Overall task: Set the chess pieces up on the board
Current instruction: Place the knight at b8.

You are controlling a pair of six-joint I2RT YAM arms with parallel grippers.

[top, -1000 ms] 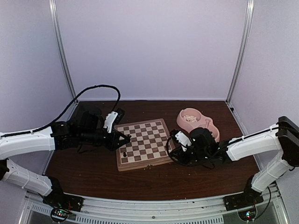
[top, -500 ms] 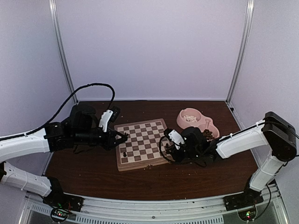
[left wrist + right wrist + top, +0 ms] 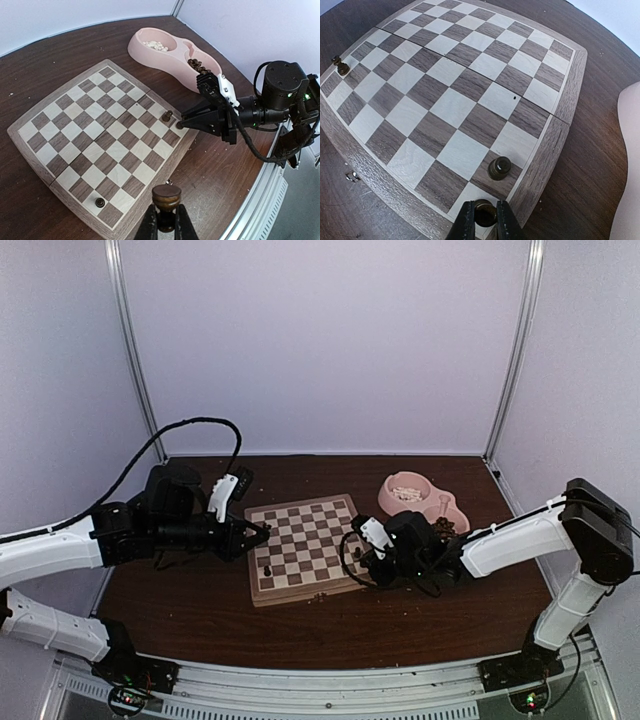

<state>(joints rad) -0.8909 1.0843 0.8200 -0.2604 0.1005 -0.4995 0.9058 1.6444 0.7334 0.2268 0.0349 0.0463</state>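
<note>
The board point(image 3: 300, 540) lies between my two arms. My left gripper point(image 3: 166, 214) is shut on a dark chess piece point(image 3: 166, 197), held sideways in the air at the board's point(image 3: 95, 125) left edge. My right gripper point(image 3: 484, 209) is shut on another dark piece point(image 3: 485, 214) over the white corner square of the board point(image 3: 450, 100). One dark piece point(image 3: 499, 167) stands on the square beside it. A third dark piece point(image 3: 340, 65) stands at the opposite edge; the left wrist view shows it as a dark piece point(image 3: 100, 202) near my left gripper.
A pink double bowl point(image 3: 425, 502) stands right of the board, with cream pieces point(image 3: 154, 45) in one half and dark ones point(image 3: 196, 65) in the other. A small metal clasp point(image 3: 352, 176) sticks out from the board's front edge. The right arm point(image 3: 270, 107) reaches in over the table's right side.
My right gripper has moved slightly at the board's right edge with its piece. The left gripper has drawn back slightly to the left, still holding its piece.
</note>
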